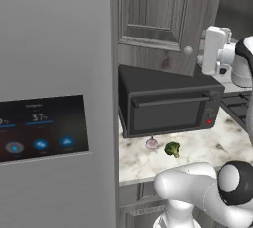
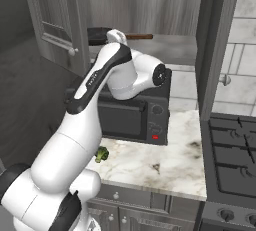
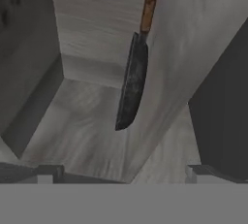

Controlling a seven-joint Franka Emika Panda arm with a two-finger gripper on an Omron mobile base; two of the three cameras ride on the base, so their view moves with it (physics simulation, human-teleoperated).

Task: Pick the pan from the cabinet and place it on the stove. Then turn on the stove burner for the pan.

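pan (image 3: 131, 85) rests on the shelf inside the open cabinet (image 2: 150, 5), its wooden handle (image 3: 149, 5) pointing away from the gripper (image 3: 121, 173). gripper fingers spread wide, holding nothing, short of the pan. countertop oven (image 1: 168, 101) sits below.

Cabinet (image 2: 165, 45) shelf bearing pan (image 3: 131, 87), counter (image 2: 165, 167) bearing oven (image 1: 168, 103), broccoli (image 1: 172, 148)
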